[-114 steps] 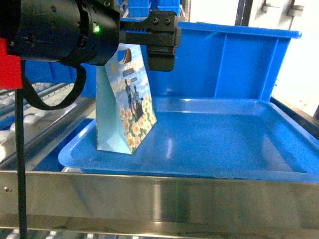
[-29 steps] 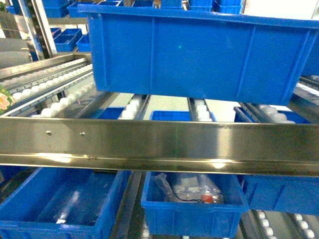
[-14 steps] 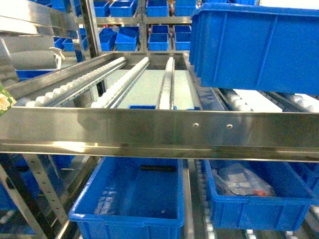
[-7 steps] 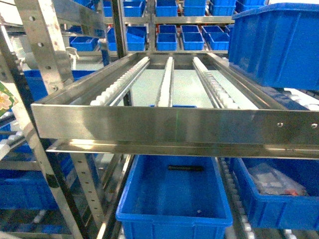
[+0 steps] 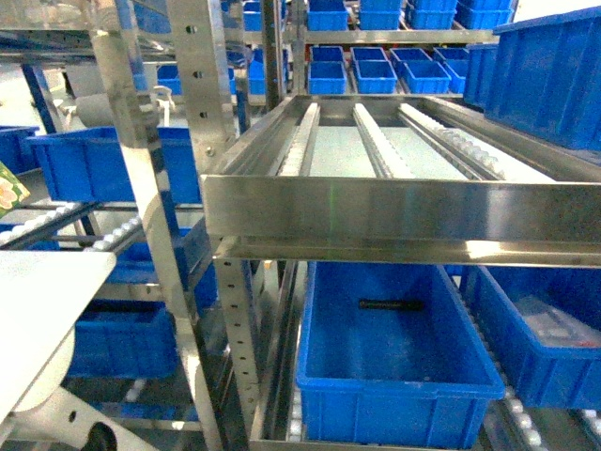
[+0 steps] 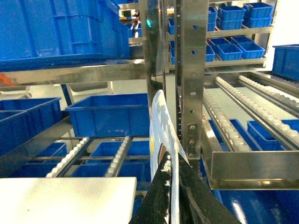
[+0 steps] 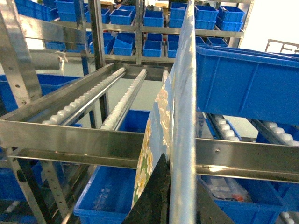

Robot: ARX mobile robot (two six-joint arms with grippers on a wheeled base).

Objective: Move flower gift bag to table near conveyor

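Roller conveyor rack (image 5: pixel 376 150) ahead of both jaws. White table (image 6: pixel 65 200) corner low, left of the left gripper (image 6: pixel 169 186), clamped on a flower gift bag (image 6: pixel 161 121) edge. Right gripper (image 7: pixel 180 196) likewise pinches a flower gift bag (image 7: pixel 180 116). Judgement: keep bags upright, clear the rack upright (image 6: pixel 191 70), lower over table.

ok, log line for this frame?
phase: carry | left gripper: shut on flower gift bag | right gripper: shut on flowered bag | table: corner lower left, bag not set down | conveyor: ahead
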